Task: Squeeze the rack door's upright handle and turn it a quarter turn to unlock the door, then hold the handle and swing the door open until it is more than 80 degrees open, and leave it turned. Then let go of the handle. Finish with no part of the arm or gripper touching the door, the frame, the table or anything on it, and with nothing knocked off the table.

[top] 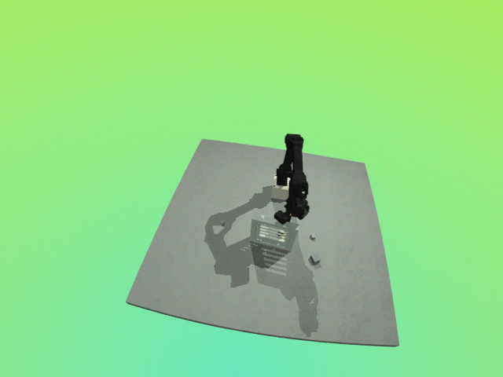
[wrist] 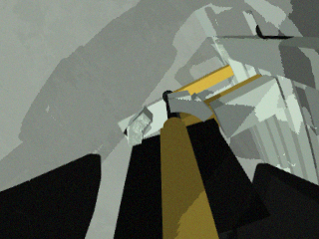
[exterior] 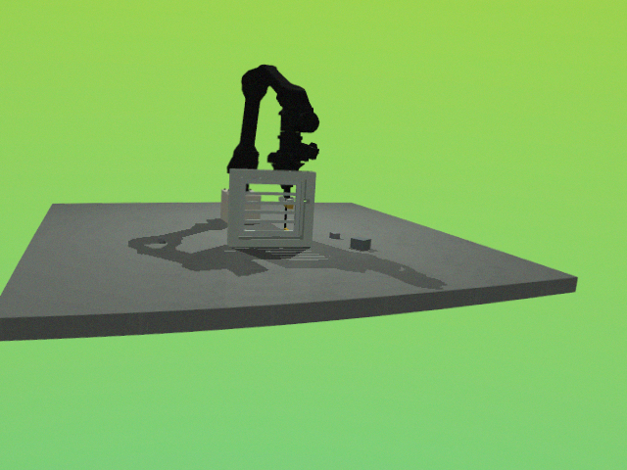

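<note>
The grey rack (top: 253, 235) (exterior: 236, 212) stands on the table, with horizontal bars across its opening. The wrist view shows pale slatted parts at the right. A gold upright handle (wrist: 181, 189) rises toward the wrist camera in front of a wide black piece, with gold bars behind it. My gripper (top: 290, 215) (wrist: 179, 171) is open, with one black finger on each side of the handle. Whether either finger touches it is not clear. In the exterior view the fingers are mostly hidden behind the rack. The door's angle and the handle's turn cannot be read clearly.
A larger grey block (top: 315, 259) (exterior: 361, 244) and a smaller one (top: 312, 236) (exterior: 334, 235) lie to the right of the rack. A tiny grey piece (top: 222, 223) lies to the left. A whitish box (top: 280, 192) (exterior: 224, 207) stands at the arm's base.
</note>
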